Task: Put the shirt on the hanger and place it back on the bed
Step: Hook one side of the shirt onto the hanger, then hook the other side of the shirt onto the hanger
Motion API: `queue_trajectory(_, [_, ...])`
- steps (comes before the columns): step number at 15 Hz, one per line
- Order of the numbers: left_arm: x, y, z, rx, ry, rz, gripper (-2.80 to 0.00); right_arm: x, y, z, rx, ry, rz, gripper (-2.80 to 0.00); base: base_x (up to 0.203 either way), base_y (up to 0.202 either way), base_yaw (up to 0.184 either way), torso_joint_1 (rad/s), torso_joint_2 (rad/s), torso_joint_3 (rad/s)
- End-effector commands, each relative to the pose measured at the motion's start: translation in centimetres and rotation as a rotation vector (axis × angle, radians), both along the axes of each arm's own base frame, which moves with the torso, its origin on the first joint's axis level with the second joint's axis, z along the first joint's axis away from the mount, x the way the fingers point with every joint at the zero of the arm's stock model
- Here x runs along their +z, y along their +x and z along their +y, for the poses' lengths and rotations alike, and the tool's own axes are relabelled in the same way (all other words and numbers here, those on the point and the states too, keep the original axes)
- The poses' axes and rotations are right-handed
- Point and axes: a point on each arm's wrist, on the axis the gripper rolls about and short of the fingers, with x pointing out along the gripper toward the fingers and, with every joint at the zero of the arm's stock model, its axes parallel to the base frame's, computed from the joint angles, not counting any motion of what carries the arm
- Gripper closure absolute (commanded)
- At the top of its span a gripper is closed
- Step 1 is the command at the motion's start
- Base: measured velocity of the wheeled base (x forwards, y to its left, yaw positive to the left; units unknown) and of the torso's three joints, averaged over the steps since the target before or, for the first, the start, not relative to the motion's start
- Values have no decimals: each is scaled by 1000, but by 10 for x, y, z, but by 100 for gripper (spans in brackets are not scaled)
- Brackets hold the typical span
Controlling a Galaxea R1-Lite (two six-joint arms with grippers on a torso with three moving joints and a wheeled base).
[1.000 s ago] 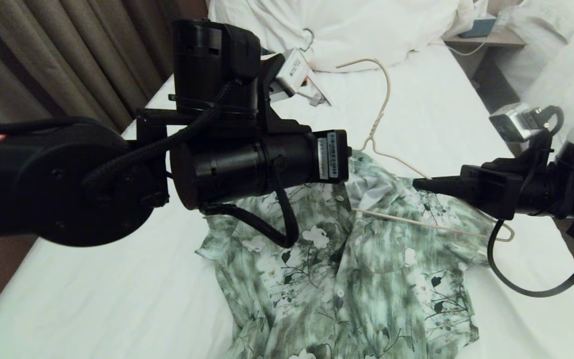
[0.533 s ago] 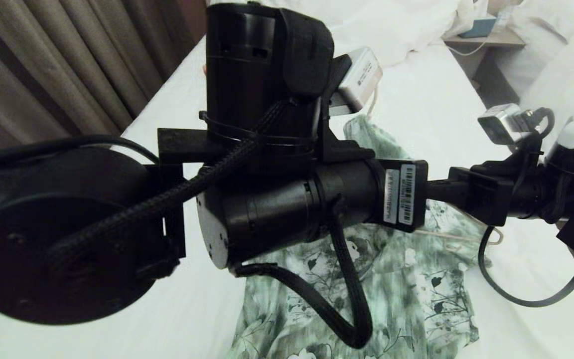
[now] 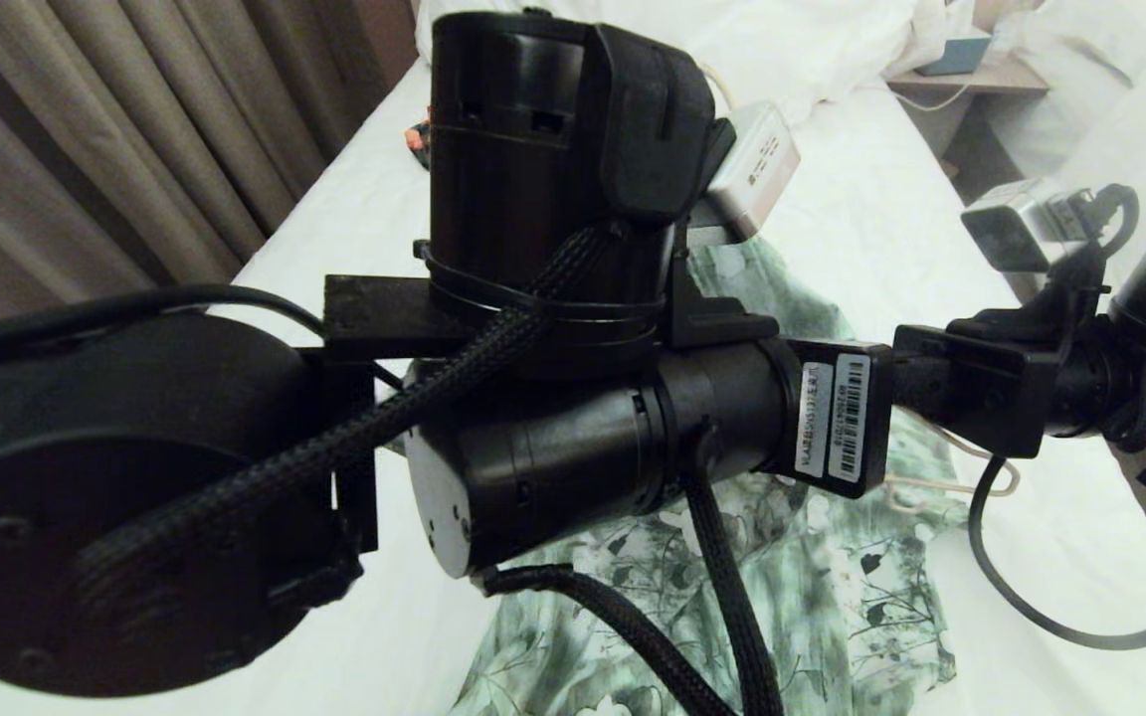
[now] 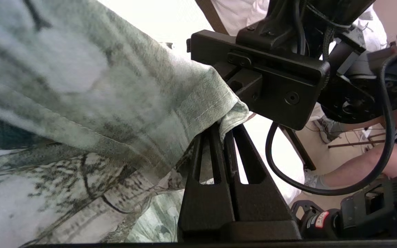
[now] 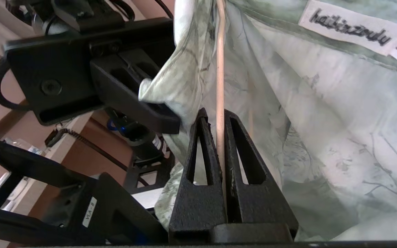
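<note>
1. Pinching a folded edge of the shirt (image 4: 122,103), the left tool (image 4: 223,137) sits fully closed with fabric bunched at its tips; judged as lifting the cloth so it can be drawn over the hanger arm. In the head view the left arm (image 3: 533,328) fills most of the frame and hides this grip.
2. Shirt, mid-frame: lower part lies spread on the bed (image 3: 334,636), upper part is raised toward the two tools. Neck label (image 5: 353,29) shows in the right wrist view, so the inside of the collar area faces that camera.
3. Hanger (image 5: 220,79): thin cream wire, running up between shirt folds. One loop peeks out past the shirt's right edge in the head view (image 3: 971,485). Hook only partly visible now.
4. Right tool (image 5: 220,120) is clamped shut on the hanger wire, tips just beside the left tool's tips; judged as holding the hanger steady while the cloth goes on.
5. Step judged: threading the shirt onto the hanger, not finished; shirt not yet hanging free.
6. Containers: none holding anything. Far right, a teal box (image 3: 951,52) sits on a bedside shelf (image 3: 976,82); contents can't be told.
</note>
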Motion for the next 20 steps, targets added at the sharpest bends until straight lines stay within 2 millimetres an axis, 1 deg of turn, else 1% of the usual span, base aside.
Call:
queue_trajectory(1, [-2, -2, 2, 6, 9, 1, 0, 2, -1, 1, 9, 3, -11, 0, 0, 0, 0, 0, 0, 0])
queue_trajectory(2, [-1, -6, 3, 0, 10, -1, -280, 1, 0, 1, 7, 2, -7, 0, 0, 0, 0, 0, 0, 0])
queue_trajectory(7, [-6, -17, 10, -16, 28, 6, -280, -1, 7, 3, 7, 1, -3, 0, 0, 0, 0, 0, 0, 0])
queue_trajectory(10, [-8, -25, 18, -17, 42, 8, -280, -1, 10, 4, 7, 2, -9, 0, 0, 0, 0, 0, 0, 0])
queue_trajectory(13, [-7, -47, 27, -25, 49, -3, -280, -3, 12, 6, 11, 6, -19, 0, 0, 0, 0, 0, 0, 0])
queue_trajectory(15, [-14, -54, 28, -21, 75, -2, -280, -3, 13, 6, 13, 7, -19, 0, 0, 0, 0, 0, 0, 0])
queue_trajectory(17, [-19, -57, 40, -10, 95, -1, -280, -2, 10, 13, 36, 7, -20, 0, 0, 0, 0, 0, 0, 0])
queue_trajectory(19, [-12, -62, 60, 45, 103, -13, -280, 0, 6, 24, 74, 10, -28, 0, 0, 0, 0, 0, 0, 0])
queue_trajectory(20, [-7, -65, 74, 68, 101, -17, -280, -2, 5, 29, 91, 9, -22, 0, 0, 0, 0, 0, 0, 0])
